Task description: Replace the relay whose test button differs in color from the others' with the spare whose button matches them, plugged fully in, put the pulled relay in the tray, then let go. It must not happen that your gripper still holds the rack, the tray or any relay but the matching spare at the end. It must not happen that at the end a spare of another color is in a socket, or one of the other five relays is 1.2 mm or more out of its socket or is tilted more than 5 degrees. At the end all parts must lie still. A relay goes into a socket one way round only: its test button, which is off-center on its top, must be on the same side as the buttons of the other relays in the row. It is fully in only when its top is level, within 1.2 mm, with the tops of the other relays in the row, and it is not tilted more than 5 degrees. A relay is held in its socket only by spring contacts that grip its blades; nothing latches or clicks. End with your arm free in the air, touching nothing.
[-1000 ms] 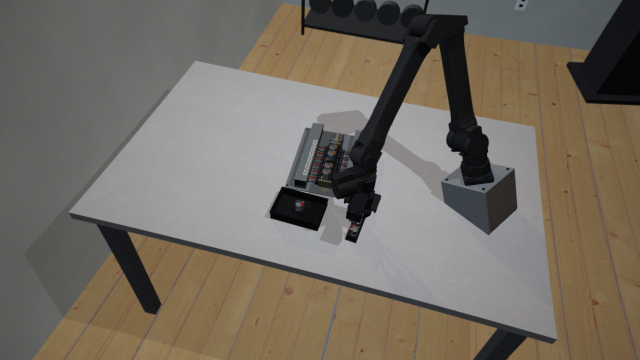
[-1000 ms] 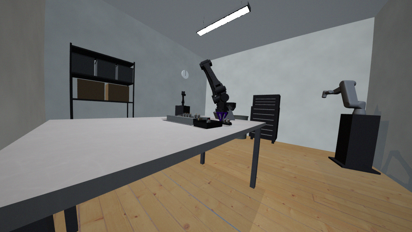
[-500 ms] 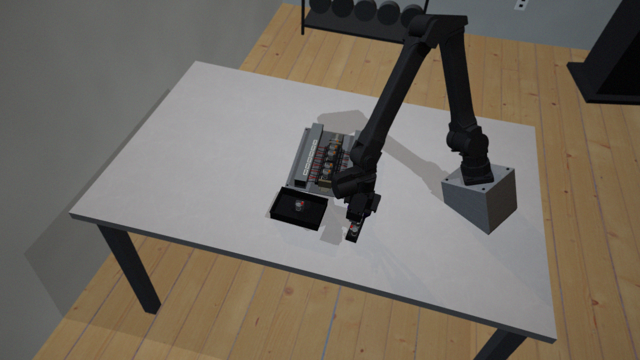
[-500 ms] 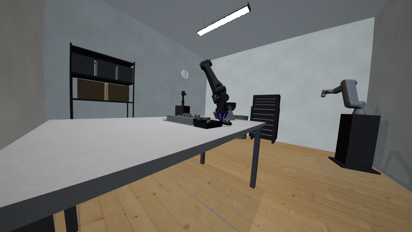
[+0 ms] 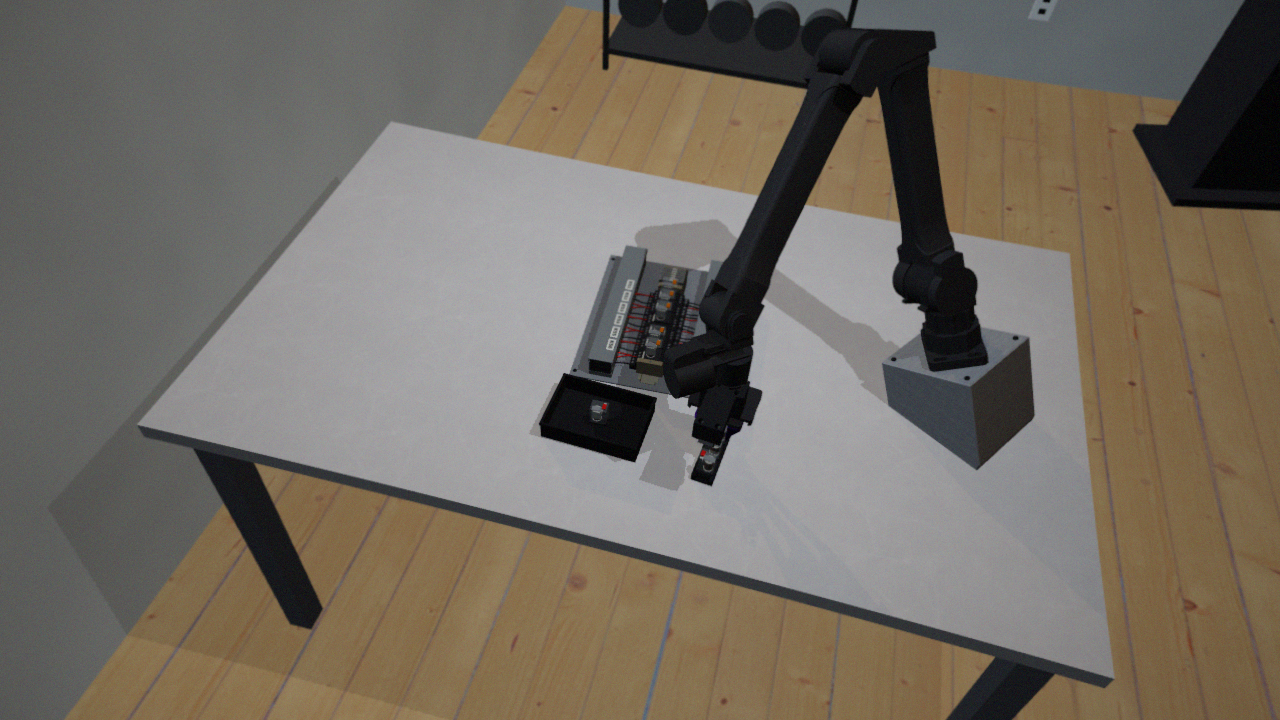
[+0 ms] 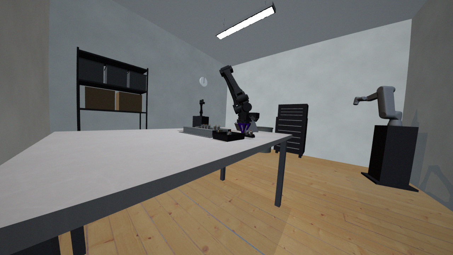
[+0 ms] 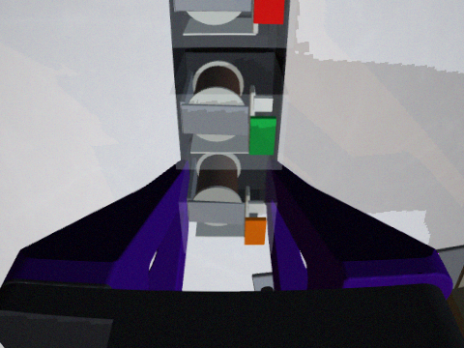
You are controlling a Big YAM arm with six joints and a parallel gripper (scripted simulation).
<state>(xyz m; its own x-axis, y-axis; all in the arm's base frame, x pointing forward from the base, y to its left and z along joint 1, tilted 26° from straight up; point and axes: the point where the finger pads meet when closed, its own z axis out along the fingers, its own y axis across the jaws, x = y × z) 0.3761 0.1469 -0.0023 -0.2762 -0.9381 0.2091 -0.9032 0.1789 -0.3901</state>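
Note:
My gripper point(image 5: 713, 437) point(image 6: 244, 132) point(image 7: 227, 175) points down at the spare holder point(image 5: 703, 478) and is shut on the orange-button relay point(image 7: 217, 213), at the holder's near end in the wrist view; I cannot tell whether it is lifted. The green-button spare point(image 7: 215, 118) and a red-button spare point(image 7: 217, 6) point(image 5: 708, 460) stand in the holder beyond it. A relay with a red button point(image 5: 598, 411) is in the black tray point(image 5: 586, 442) point(image 6: 226, 137). On the board, relays with orange buttons point(image 5: 663, 307) stand in a row, with a dark gap mid-row.
The board has a grey wire duct point(image 5: 633, 265) point(image 6: 199, 131) along its left side, with red wires beside the sockets. The tray lies between the board's front end and the table's front edge. My forearm hangs over the board's right side in the top view.

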